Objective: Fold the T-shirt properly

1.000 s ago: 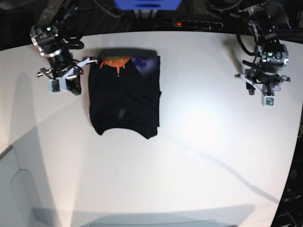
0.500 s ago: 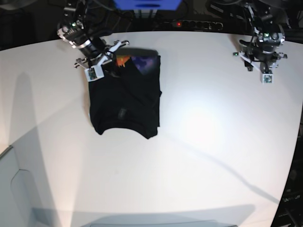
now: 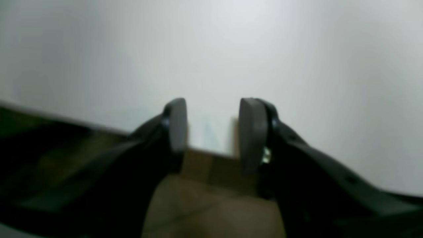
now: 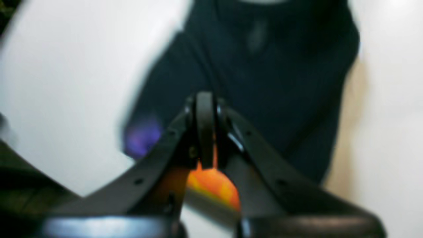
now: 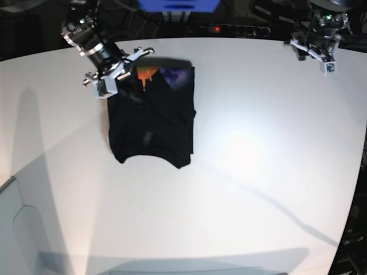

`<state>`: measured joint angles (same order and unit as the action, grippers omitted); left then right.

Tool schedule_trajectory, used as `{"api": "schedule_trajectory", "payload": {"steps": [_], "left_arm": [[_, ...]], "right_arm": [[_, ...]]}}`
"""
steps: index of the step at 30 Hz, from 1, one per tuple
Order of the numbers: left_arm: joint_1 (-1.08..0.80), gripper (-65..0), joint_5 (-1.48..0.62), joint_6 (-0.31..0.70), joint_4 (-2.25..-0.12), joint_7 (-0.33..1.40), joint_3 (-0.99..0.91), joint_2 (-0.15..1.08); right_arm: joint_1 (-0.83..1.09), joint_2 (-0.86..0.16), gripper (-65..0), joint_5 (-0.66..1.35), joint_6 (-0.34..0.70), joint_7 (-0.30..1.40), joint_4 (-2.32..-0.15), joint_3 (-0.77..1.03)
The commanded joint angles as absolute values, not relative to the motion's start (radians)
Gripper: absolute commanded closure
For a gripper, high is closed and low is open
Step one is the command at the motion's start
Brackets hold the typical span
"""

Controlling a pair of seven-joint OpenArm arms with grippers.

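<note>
The black T-shirt (image 5: 152, 120) lies folded into a rectangle on the white table (image 5: 246, 172), with an orange-and-purple print showing along its far edge. My right gripper (image 5: 117, 73) is over the shirt's far left corner. In the right wrist view the right gripper (image 4: 205, 99) is shut, with black cloth (image 4: 264, 66) beyond it and the orange print (image 4: 211, 185) under it. I cannot tell whether it pinches cloth. My left gripper (image 5: 316, 54) is near the table's far right edge, far from the shirt. In the left wrist view the left gripper (image 3: 211, 132) is open and empty.
A power strip (image 5: 235, 28) and a blue object (image 5: 178, 6) sit behind the table's far edge. A grey panel (image 5: 17, 229) is at the near left corner. Dark floor shows past the table's right edge (image 5: 358, 229).
My right gripper moved from left of the shirt to over its far left corner. My left gripper moved back toward the table's far right edge. The shirt lies as before.
</note>
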<state>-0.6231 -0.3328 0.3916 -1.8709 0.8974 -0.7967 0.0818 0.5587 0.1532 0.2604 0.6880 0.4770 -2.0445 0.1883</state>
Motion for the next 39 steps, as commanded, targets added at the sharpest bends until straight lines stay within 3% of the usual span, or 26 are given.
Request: {"api": "schedule_trajectory", "payload": {"steps": [1,5,16,20,26,32,39], "left_arm": [[-0.657,-19.4,-0.36,0.392,-1.896,0.891,-0.811,0.088],[-0.762,0.0,-0.418,0.392,-1.902,0.883,-0.823,0.067],[-0.866,0.0,-0.372,0.392,-1.844,0.872,-0.814,-0.019],[-0.849,0.0,-0.28,0.392,-1.73,0.745,-0.788,-0.039],[-0.8,0.0,-0.13,0.392,-1.385,0.444,-0.595,0.004],[-0.627,0.0,-0.084,0.387,-0.901,0.232,-0.443,0.079],[-0.504,0.0,-0.077,0.384,-0.596,0.027,-0.318,0.128]], "right_arm": [[0.585,0.157,0.0,0.269,0.698,0.479,-2.052,0.188],[0.708,0.128,0.0,0.277,0.698,0.476,-2.046,0.185],[0.912,-0.03,0.0,0.288,0.698,0.476,-2.023,0.189],[0.911,-0.073,0.0,0.285,0.698,0.476,-1.94,0.232],[0.828,-0.136,0.0,0.283,0.698,0.476,-1.659,0.286],[0.75,-0.139,0.0,0.278,0.698,0.458,-1.429,0.326],[0.742,-0.087,0.0,0.079,0.698,0.216,-1.28,0.312]]}}
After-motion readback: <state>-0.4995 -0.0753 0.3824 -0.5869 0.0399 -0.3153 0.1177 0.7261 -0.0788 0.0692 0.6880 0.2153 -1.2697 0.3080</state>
